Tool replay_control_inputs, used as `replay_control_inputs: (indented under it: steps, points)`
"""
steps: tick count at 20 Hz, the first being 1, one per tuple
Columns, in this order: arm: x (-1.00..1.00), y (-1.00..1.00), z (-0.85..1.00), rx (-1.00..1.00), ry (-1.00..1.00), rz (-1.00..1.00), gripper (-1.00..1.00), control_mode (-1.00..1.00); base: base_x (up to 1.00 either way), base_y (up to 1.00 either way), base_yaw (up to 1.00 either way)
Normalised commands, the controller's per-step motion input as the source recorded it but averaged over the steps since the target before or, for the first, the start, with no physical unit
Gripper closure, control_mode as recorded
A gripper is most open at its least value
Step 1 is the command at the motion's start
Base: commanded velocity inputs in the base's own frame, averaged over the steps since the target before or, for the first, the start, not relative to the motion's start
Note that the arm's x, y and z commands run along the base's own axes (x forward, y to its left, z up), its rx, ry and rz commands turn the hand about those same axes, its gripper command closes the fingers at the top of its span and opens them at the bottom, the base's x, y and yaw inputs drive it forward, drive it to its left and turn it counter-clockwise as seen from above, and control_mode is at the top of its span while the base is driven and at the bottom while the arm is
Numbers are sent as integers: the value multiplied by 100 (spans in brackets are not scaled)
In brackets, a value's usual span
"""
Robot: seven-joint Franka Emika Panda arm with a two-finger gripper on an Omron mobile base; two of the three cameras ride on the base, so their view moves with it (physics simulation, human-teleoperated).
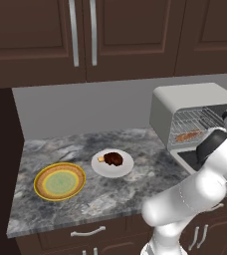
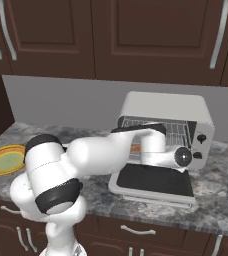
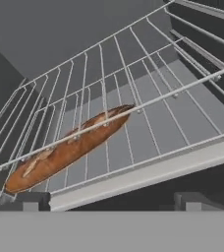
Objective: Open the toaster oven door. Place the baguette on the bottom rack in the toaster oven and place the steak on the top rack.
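Two dark fingertips of the end effector (image 3: 108,199) are standing wide apart at the bottom of the hand view, holding nothing, just outside the mouth of the oven (image 2: 168,107). Past them the baguette (image 3: 67,150) is lying on the bottom rack (image 3: 148,123), slanting across its wires, with the top rack (image 3: 192,54) above it. So the loaf's step is looking done — the door (image 2: 153,182) is lying flat on the desk (image 1: 100,191), its dark glass facing up.

What is left, by my judgement, is the steak (image 1: 113,159). It is sitting on a white plate (image 1: 112,164) in the middle of the desk, well apart from the oven, with a yellow plate (image 1: 59,181) beside it. It is a small, lumpy, dark reddish chunk with a pale end; likely light, soft and a little slick, so it would give under the pads rather than crack. Taking it across its narrow middle from above seems safest — low enough to get around the bulk, not scraping the smooth plate.

Both racks are thin silver wire grids, rigid and open. The oven shell is smooth, pale grey and round-cornered; the desk is mottled grey stone.
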Motion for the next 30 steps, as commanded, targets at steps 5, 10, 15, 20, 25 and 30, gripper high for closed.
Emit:
replay_control_inputs:
  steps: [5, 10, 15, 20, 25, 30]
  points:
    - [10, -23, 30, 19, 0, 0, -100, -100, 0, 0, 0]
    - [24, -20, 7, 14, 0, 0, -100, -100, 0, 0, 0]
    - [35, 0, -6, 12, 0, 0, -100, -100, 0, 0, 0]
    - [29, -6, -15, 9, 0, 0, -100, -100, 0, 0, 0]
    - [24, -21, -16, 6, 0, 0, -100, -100, 0, 0, 0]
    - [28, -14, -7, 5, 0, 0, -100, -100, 0, 0, 0]
